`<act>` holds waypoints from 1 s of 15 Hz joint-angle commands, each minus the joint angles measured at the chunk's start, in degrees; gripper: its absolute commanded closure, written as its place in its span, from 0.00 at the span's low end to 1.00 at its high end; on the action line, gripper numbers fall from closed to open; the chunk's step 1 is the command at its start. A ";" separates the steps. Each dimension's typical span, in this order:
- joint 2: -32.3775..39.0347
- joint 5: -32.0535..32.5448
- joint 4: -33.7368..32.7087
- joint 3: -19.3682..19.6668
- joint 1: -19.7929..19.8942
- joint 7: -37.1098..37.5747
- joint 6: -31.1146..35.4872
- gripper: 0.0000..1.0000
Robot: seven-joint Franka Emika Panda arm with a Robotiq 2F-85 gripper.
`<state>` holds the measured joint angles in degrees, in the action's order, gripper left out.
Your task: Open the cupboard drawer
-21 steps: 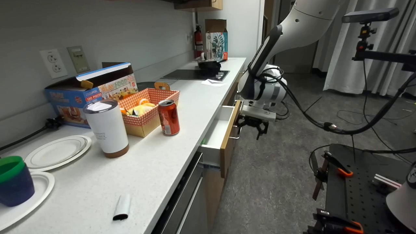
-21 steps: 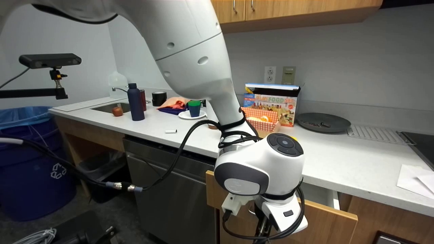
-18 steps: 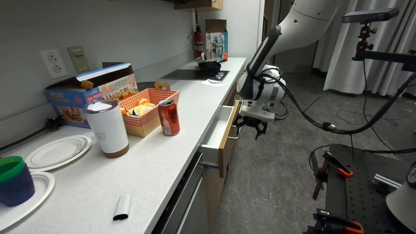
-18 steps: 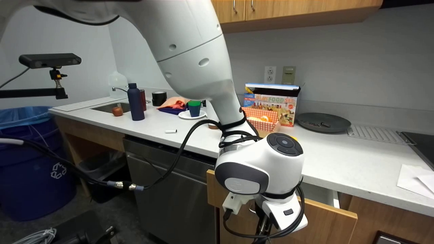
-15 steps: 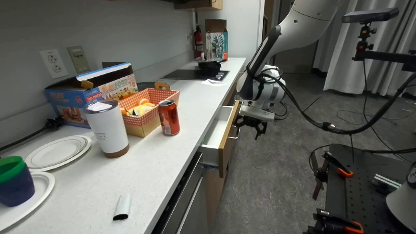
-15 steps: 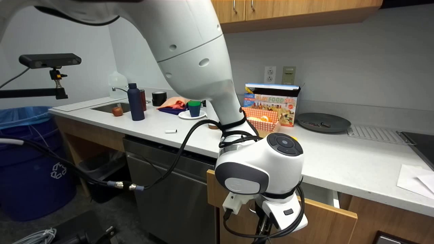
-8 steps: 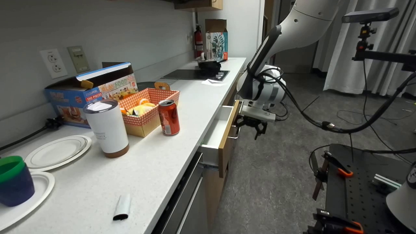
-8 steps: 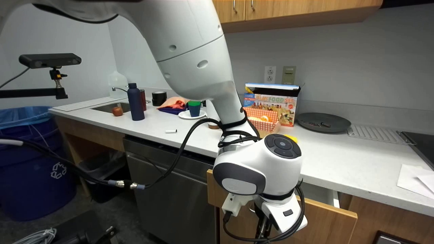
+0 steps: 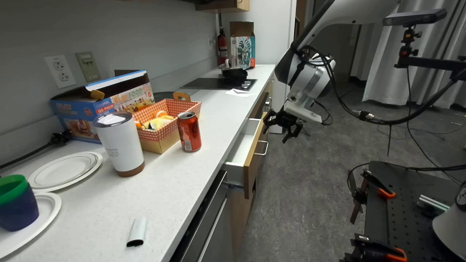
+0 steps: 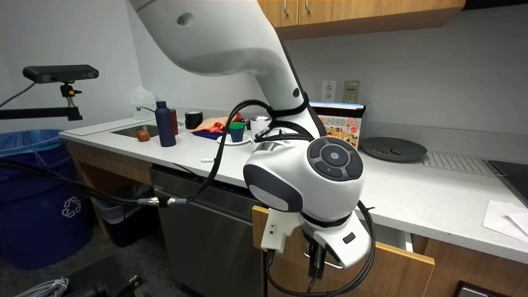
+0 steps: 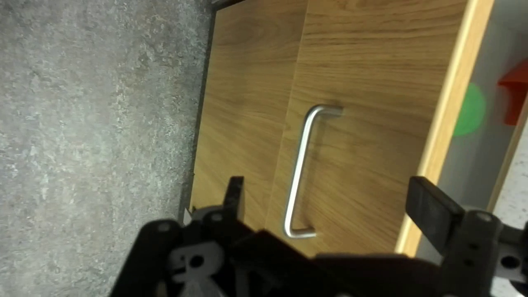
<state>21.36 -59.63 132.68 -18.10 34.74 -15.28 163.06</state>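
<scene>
Drawer (image 9: 252,163): pulled out past the edge of the counter (image 9: 171,207), white inside showing; in the wrist view you can see a green round item (image 11: 470,110) and a red item (image 11: 515,93) in it.
Handle (image 11: 298,173): silver, on the drawer front, with nothing clasping it.
Gripper (image 11: 328,192): spread wide, pinching nothing, hanging in front of the drawer near the handle.
Top-edge finger (image 11: 435,212): overlaps the drawer's upper rim in the wrist view; you can't tell whether they touch.
Step in hand: the pull still has most of its way to go; you seem to be re-setting the open gripper at the drawer front's top edge.
Next move: get hold of the drawer front's top edge and draw outward.
</scene>
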 commanded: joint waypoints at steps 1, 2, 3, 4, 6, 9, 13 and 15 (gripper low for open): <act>-5.80 -5.67 3.89 -2.79 3.99 -8.33 -3.87 0.00; -6.14 -5.98 4.28 -2.80 3.88 -9.13 -4.24 0.00; -6.20 -6.67 4.48 -3.01 3.77 -10.44 -4.33 0.00; -6.38 -7.37 4.73 -3.18 3.58 -11.53 -4.41 0.00; -6.34 -8.79 4.90 -4.09 3.03 -13.41 -4.16 0.00; -6.62 -11.82 5.14 -6.56 2.62 -15.61 -4.14 0.00; -6.19 -14.96 4.84 -9.86 1.96 -17.26 -3.27 0.00; -3.96 -15.55 3.57 -10.87 1.01 -16.98 -0.42 0.00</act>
<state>16.66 -72.38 136.68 -27.64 36.75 -30.36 159.99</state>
